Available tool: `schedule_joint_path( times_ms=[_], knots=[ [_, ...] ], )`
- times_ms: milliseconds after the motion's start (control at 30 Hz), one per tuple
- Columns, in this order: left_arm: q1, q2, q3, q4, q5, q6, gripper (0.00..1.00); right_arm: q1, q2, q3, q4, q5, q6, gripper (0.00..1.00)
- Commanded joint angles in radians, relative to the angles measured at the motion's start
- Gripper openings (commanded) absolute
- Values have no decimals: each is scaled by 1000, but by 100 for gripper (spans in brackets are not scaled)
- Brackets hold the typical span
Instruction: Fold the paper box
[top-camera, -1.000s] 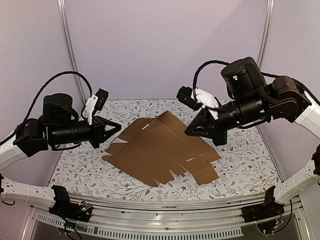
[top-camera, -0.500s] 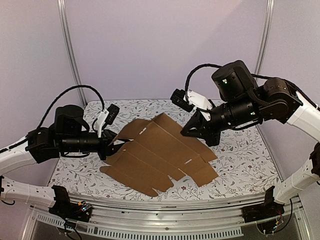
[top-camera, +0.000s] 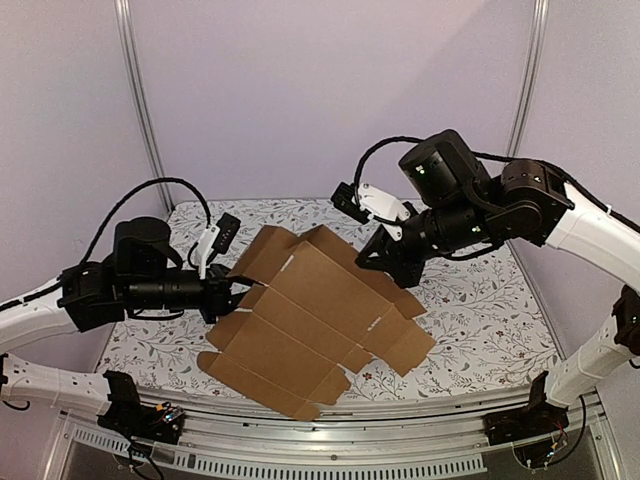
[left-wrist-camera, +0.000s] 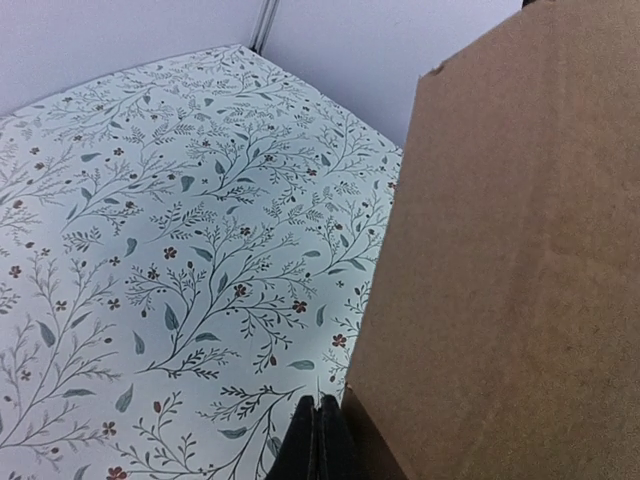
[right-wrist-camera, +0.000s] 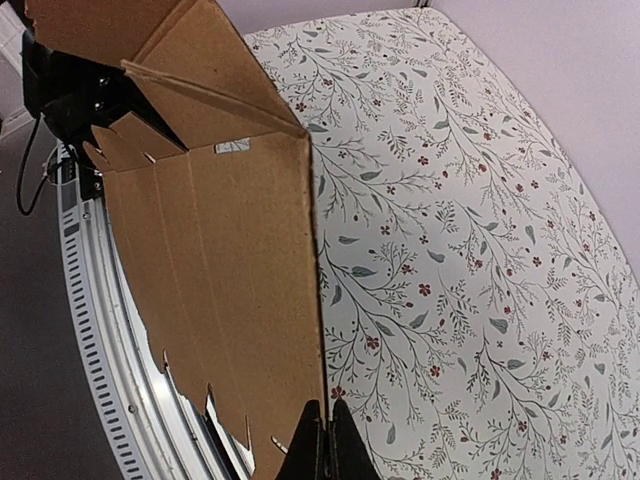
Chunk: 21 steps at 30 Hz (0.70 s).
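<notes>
While both claws hold the paper box, I see it as an open die-cut sheet rather than a box: flat panels, notched flaps, no wall yet standing square. It sits over the middle of the table, raised and tilted, its far side up in the air and its near corner down close to the table's front edge. The right gripper has its fingers pressed together on the sheet's far right edge. In the right wrist view the card runs edge-on straight into the closed tips. The left gripper is also pinched shut at the sheet's left side among the flaps. From its wrist view I judge it has a thin edge of card between the tips, though that view is less clear. My worry is the two-point hold. If the arms draw apart or twist against each other, the card could tear at a notch or crease across a panel instead of along a scored line. Each pinch is narrow and near an edge, so a sideways load could let the sheet slide out and drop. The low near corner could also drag on the patterned cloth, buckle, or hang over the front edge as I swing the panels up.
</notes>
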Motion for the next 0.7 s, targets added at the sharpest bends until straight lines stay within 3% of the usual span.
schedule_joint_path(
  times_ms=[0,333,667],
  knots=[
    [3,22,-63,56,-29,-47,0,-31,60,24,-5,35,2,0],
    [3,219,-206,363,-26,-135,0,-58,213,74,-30,84,-82,0],
    [4,391,-240,477,-172,-189,0,-73,339,98,-27,214,-229,0]
  ],
)
